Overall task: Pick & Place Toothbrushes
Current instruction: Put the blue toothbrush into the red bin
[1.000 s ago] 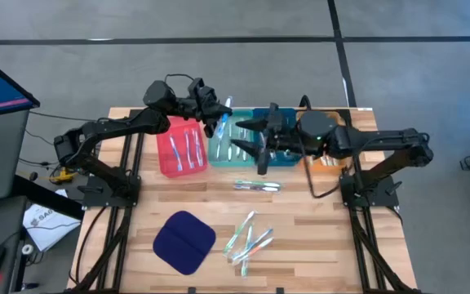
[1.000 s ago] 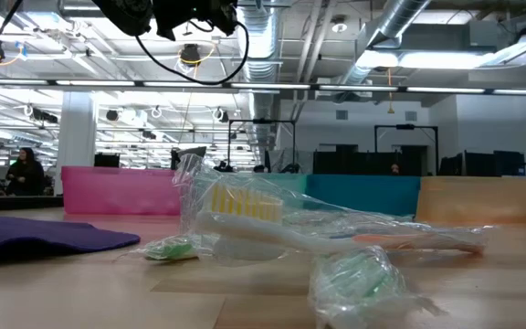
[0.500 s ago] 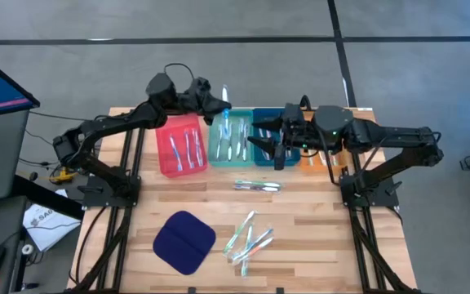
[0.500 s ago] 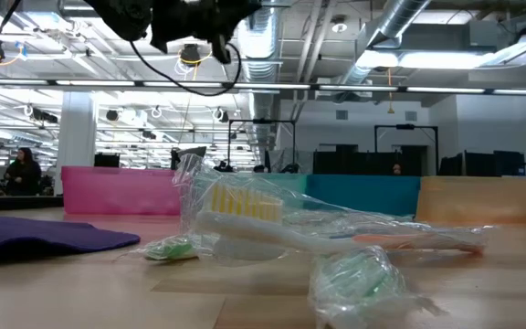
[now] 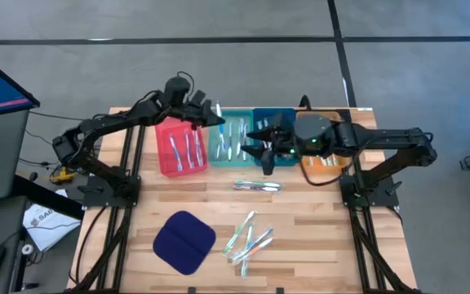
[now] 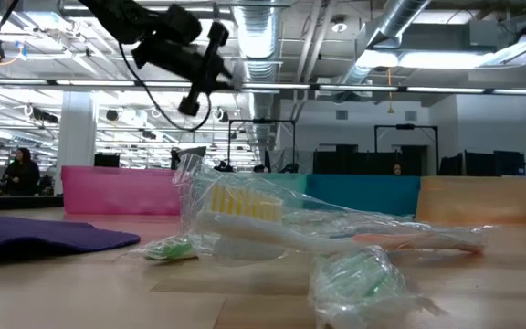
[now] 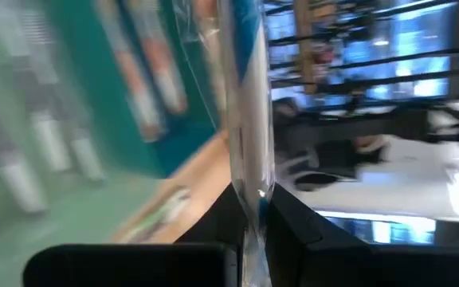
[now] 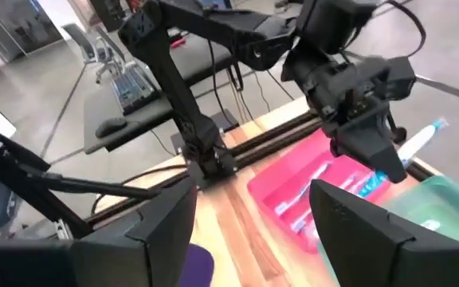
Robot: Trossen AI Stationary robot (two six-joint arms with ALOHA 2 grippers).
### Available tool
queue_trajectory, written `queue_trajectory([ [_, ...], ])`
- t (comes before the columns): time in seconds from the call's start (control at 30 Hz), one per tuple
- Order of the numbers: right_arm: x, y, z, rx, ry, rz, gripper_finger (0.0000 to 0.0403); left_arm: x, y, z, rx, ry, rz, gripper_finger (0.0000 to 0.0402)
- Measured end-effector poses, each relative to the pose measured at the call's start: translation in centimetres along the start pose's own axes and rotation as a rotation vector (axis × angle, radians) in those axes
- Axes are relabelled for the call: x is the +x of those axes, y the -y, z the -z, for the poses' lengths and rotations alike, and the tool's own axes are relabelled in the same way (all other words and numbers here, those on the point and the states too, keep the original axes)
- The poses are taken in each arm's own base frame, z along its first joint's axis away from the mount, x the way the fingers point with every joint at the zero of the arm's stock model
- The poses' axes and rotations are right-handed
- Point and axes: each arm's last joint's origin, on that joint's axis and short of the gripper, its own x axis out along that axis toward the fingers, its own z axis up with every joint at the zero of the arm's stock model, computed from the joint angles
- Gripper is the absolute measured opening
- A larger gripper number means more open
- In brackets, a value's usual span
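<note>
The wooden counter [image 5: 300, 245] carried four trays; the left end effector [image 5: 211, 117] hung over the teal tray [image 5: 228, 155], pinching a clear-wrapped, blue-accented toothbrush [image 7: 244, 104]. The right end effector [image 5: 261, 147] sat spread and empty over the blue tray [image 5: 282, 160]. Loose toothbrushes [image 5: 247, 237] lay near the front.

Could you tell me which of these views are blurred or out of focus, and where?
Left wrist view: the trays and room are smeared, while the toothbrush held by the left gripper is clearer. Low view: the wrapped toothbrushes nearest the lens look soft. High view: evenly lit and clear.
</note>
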Motion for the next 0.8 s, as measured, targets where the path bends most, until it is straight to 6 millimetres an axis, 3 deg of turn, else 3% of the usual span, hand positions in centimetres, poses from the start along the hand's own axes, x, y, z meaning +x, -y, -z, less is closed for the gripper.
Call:
queue_trajectory([
  [0.13, 0.8, -0.1, 0.3, 0.036, -0.009, 0.003, 0.0240, -0.2, -3.1, 0.8, -0.061, -0.015, -0.123, 0.0017],
  [0.37, 0.4, 0.0, -0.1, 0.027, 0.018, -0.003, 0.0240, -1.7, -9.0, 1.8, -0.221, 0.062, -0.300, 0.0017],
  [0.57, -1.0, -0.5, -0.6, -0.022, 0.046, -0.043, 0.0240, -3.6, -9.6, 2.6, -0.256, 0.207, -0.474, 0.0017],
  [0.8, -1.4, -0.4, -0.5, -0.031, 0.030, -0.038, 0.0240, -5.4, -9.6, 4.2, -0.259, 0.221, -0.681, 0.0017],
])
